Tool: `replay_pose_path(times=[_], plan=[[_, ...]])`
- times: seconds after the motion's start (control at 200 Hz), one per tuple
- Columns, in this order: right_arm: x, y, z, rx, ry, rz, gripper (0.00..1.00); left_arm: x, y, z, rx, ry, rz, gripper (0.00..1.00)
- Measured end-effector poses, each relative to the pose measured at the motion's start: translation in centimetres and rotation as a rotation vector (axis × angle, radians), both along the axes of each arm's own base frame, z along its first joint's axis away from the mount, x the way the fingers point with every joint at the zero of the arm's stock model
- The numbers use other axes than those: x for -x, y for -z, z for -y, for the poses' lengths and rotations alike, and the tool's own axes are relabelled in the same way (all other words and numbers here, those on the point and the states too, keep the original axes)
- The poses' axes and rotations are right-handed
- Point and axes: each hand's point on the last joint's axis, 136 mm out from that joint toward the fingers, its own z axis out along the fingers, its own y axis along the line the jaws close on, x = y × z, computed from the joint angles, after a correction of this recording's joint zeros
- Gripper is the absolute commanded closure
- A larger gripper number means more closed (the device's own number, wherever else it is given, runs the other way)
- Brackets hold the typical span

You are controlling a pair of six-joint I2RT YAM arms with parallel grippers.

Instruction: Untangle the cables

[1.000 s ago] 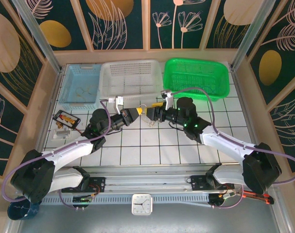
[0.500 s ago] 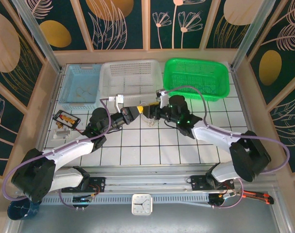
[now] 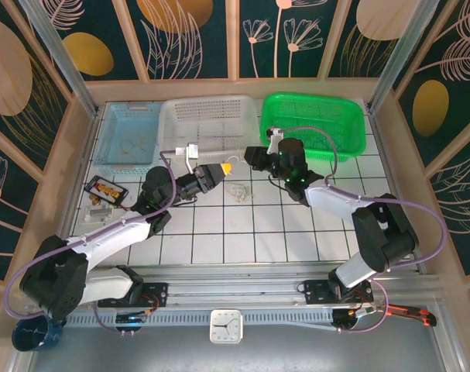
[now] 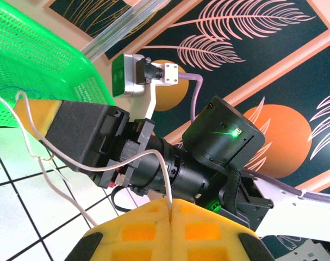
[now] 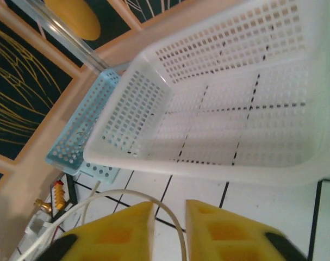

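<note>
The cables are thin whitish wires; a small loop of them lies on the tiles just below both grippers. My left gripper points right with its yellow fingers pressed together on one strand, which arches up from the left gripper across the black body of the right gripper. My right gripper faces it from close by, in front of the white basket. In the right wrist view a strand curves through the narrow gap of the right gripper, whose jaws stand slightly apart and do not pinch it.
Three baskets line the back: blue, white and green. A small black tray with red and yellow pieces sits at the left. The white basket's rim is right ahead of the right fingers.
The right gripper has swung back toward the baskets and its jaws have narrowed round a strand. The left gripper has shifted slightly up, still gripping its strand.
</note>
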Motion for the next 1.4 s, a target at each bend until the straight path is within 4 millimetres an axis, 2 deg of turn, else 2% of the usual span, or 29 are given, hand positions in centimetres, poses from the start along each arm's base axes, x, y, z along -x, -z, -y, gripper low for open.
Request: replay_pose_path(times=[0.04, 0.305, 0.445, 0.6, 0.651, 0.721, 0.766, 0.901, 1.066, 1.131, 1.226, 1.396], plan=[[-0.3, -0.6, 0.1, -0.014, 0.006, 0.007, 1.00, -0.2, 0.0, 0.2, 0.002, 0.003, -0.004, 1.00], [-2.2, -4.5, 1.0, -0.066, 0.030, 0.075, 1.00, -1.5, 1.2, 1.4, -0.021, 0.021, -0.039, 1.00], [-2.7, -5.0, 1.7, -0.074, 0.042, 0.087, 1.00, -2.2, 1.2, 1.4, -0.026, -0.006, -0.035, 1.00], [-2.6, -5.0, 1.6, -0.078, 0.029, 0.084, 1.00, -3.3, 1.3, 1.2, -0.038, -0.061, -0.022, 1.00], [-2.6, -5.0, 1.6, -0.080, 0.028, 0.082, 0.86, -3.8, 1.4, 1.0, -0.041, -0.085, -0.027, 1.00], [-2.7, -4.9, 1.7, -0.081, 0.036, 0.067, 0.57, -4.3, 1.4, 0.8, -0.046, -0.117, -0.031, 1.00], [-2.8, -4.9, 1.8, -0.077, 0.048, 0.060, 0.47, -4.7, 1.4, 0.6, -0.048, -0.140, -0.029, 1.00], [-4.4, -5.2, 3.8, -0.052, 0.133, 0.042, 0.42, -6.1, 1.2, 0.2, -0.076, -0.208, -0.027, 1.00], [-8.0, -5.6, 8.0, -0.018, 0.290, 0.024, 0.42, -8.2, -0.6, 0.3, -0.103, -0.267, 0.032, 1.00], [-10.1, -5.0, 9.6, -0.001, 0.348, 0.005, 0.42, -9.1, -1.6, 0.3, -0.105, -0.283, 0.062, 1.00], [-13.2, -2.9, 11.8, 0.029, 0.415, -0.044, 0.43, -10.2, -2.8, 0.5, -0.110, -0.302, 0.103, 1.00], [-18.5, 3.6, 15.1, 0.081, 0.492, -0.183, 0.44, -12.0, -5.6, 1.0, -0.121, -0.322, 0.182, 1.00]])
